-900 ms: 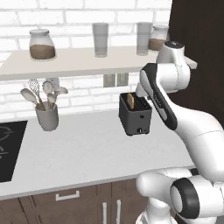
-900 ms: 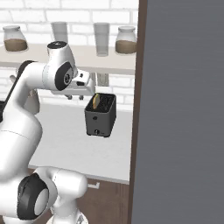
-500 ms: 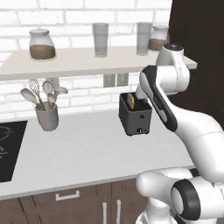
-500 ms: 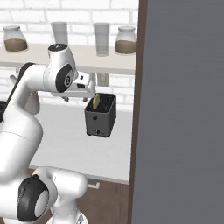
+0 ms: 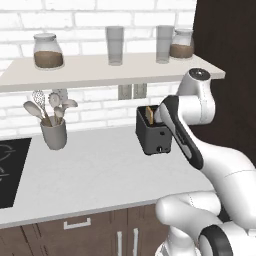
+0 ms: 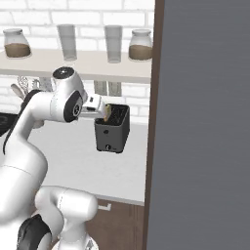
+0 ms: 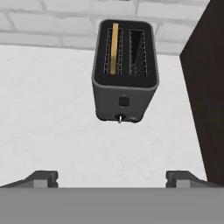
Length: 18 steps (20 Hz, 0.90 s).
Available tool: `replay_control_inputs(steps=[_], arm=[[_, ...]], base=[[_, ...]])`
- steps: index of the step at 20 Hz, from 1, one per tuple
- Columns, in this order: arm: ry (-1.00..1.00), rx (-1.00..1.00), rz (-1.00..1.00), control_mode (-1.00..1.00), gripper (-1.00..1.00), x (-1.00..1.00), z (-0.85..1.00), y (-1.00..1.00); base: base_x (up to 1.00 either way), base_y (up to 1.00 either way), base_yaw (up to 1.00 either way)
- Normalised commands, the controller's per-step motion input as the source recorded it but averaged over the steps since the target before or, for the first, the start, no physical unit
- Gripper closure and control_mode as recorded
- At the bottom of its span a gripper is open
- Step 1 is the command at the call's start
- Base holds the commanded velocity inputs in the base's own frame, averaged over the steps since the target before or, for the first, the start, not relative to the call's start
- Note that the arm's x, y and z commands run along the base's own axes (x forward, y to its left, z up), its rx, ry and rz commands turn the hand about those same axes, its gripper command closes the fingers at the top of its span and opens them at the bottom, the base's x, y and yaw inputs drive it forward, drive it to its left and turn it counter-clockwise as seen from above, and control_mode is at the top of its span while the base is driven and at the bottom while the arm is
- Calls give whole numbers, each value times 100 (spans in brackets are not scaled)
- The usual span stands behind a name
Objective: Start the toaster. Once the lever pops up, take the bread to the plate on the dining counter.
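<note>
At 12 o'clock in the hand view, toaster (image 7: 124, 72) sits on the white worktop (image 7: 52, 109) against the brick wall, bread (image 7: 114, 47) in its left slot, gripper (image 7: 111, 178) spread wide, holding nothing.

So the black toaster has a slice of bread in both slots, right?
Not quite. The toaster is black, but the bread sits in just one slot; the other slot is empty. The hand view, looking down into the slots, shows it.
</note>
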Motion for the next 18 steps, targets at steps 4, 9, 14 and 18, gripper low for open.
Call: replay_control_inputs(steps=[4, 9, 14, 18], arm=[[-14, 0, 0, -100, -100, 16, -41, 0], [-3, 0, 0, -100, -100, 19, -29, 0], [0, 0, 0, -100, -100, 30, -23, 0], [5, 0, 0, -100, -100, 40, -21, 1]], base=[[0, 0, 0], [0, 0, 0], [0, 0, 0], [0, 0, 0]])
